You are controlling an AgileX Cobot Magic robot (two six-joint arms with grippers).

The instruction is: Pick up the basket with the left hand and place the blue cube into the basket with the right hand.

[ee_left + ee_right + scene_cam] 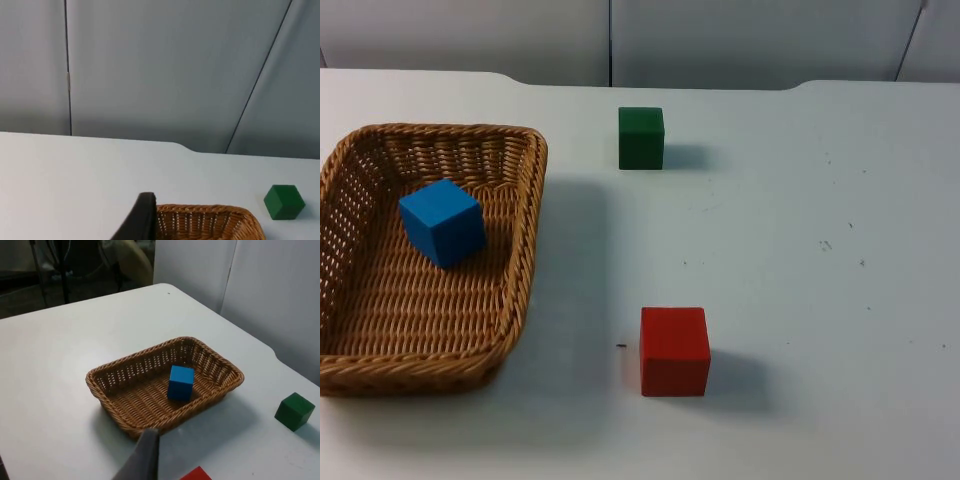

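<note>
I see the blue cube (442, 221) lying inside the basket (525, 240) at the desk's left edge. Light, stiff wicker; I'd grip its rim. For both left gripper (142, 215) and right gripper (145, 455), I cannot tell the state.

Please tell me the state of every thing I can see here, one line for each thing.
basket: upright on the table, holding the blue cube.
blue cube: inside the basket, resting on its woven floor.
green cube: on the table, apart from the basket.
red cube: on the table, beside the basket, not touching it.
left gripper: high above the table.
right gripper: above the table, off the basket.
</note>
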